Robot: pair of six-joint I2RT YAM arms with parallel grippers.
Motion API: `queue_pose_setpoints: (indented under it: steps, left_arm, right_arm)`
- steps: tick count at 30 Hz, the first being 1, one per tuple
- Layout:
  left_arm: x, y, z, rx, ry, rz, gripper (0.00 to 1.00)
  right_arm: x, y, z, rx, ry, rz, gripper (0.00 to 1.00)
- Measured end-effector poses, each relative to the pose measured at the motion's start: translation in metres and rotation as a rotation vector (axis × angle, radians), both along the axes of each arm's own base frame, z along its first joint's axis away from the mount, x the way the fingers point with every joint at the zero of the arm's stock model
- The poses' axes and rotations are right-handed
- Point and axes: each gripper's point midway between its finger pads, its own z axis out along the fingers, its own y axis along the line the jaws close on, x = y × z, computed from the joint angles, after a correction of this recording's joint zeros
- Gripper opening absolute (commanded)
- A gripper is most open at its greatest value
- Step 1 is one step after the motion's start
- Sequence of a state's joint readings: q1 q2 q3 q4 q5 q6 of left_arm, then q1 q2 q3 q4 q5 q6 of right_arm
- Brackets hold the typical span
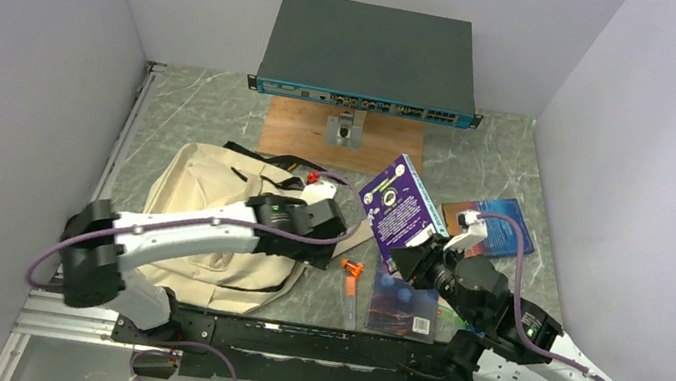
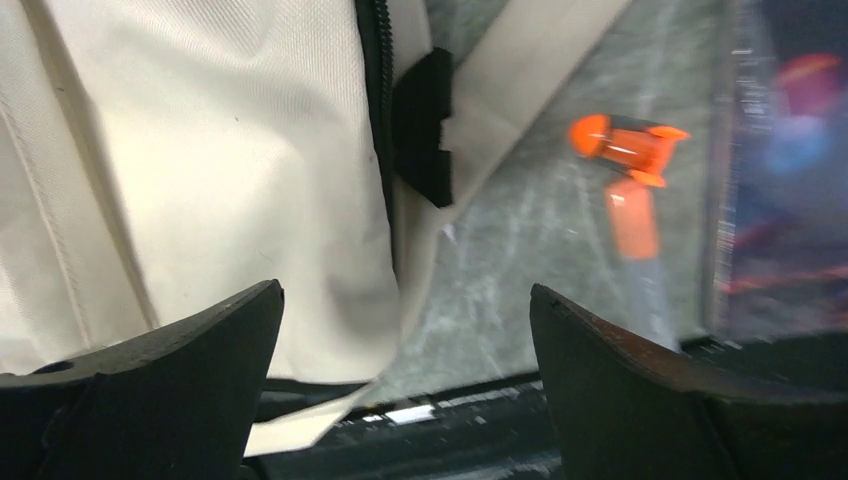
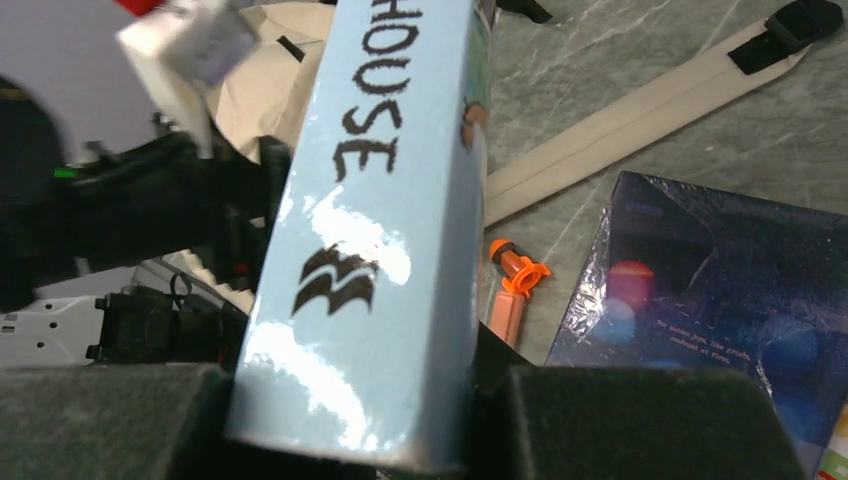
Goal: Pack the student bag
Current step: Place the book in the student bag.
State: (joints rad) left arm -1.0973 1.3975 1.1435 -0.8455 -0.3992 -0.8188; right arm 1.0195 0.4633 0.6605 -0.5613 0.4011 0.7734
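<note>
At the far left the beige backpack (image 1: 212,197) lies flat on the table (image 1: 196,99), its black handle toward the far side. I cannot tell whether the zip is open, or whether anything is inside (no view looks into it). The left gripper (image 2: 405,310) hovers low over the bag's right edge by the black zip, jaws spread wide with nothing between them.

Right of the bag, an orange-capped pen (image 1: 351,278) lies loose on the table, and beside it a dark plastic-wrapped book (image 1: 403,306) lies flat. Above these, the right gripper (image 3: 370,420) is clamped on the lower end of a book with a purple cover and pale-blue spine (image 1: 400,210), lifted and tilted toward the bag. Farther right a blue book (image 1: 502,227) lies on the table.

By my reading, packing is at an early stage: one book is in hand, and at least four items wait outside the bag.
</note>
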Motion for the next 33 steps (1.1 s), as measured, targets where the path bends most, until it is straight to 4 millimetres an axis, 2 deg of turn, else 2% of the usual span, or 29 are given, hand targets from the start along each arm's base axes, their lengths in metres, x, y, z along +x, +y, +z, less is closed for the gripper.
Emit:
queue_pose_setpoints:
  steps: [3,5,7,10,12,16,19,25,29,33]
  left_arm:
    - [0.009,0.008,-0.026,0.164,-0.001,0.012,0.84]
    - [0.012,0.018,-0.037,0.248,-0.004,0.025,0.75]
    - [0.013,0.03,-0.04,0.316,-0.012,0.037,0.56]
    - [0.017,0.042,-0.034,0.368,-0.042,0.049,0.26]
    - [0.019,0.049,-0.028,0.394,-0.061,0.061,0.01]
    - [0.02,0.067,-0.005,0.425,-0.109,0.076,0.0]
    - [0.019,0.08,0.021,0.412,-0.15,0.081,0.0]
    - [0.016,0.097,0.069,0.314,-0.241,0.038,0.0]
    - [0.015,0.1,0.084,0.275,-0.278,-0.008,0.0]
    - [0.016,0.096,0.089,0.261,-0.294,-0.052,0.0]
  right_arm:
    - [-0.002,-0.002,-0.003,-0.008,0.008,0.003,0.0]
    - [-0.004,-0.001,-0.006,-0.011,0.017,0.011,0.0]
    - [-0.006,0.001,-0.012,-0.015,0.029,0.027,0.0]
    - [-0.01,0.005,-0.022,-0.022,0.056,0.053,0.0]
    - [-0.014,0.012,-0.029,-0.019,0.081,0.084,0.0]
    - [-0.022,0.036,-0.041,-0.005,0.157,0.181,0.0]
    - [-0.028,0.061,-0.041,0.057,0.23,0.29,0.0]
    - [-0.025,0.098,-0.044,0.218,0.411,0.438,0.0]
    - [-0.028,0.126,-0.052,0.322,0.527,0.536,0.0]
    - [-0.023,0.153,-0.063,0.406,0.625,0.582,0.0]
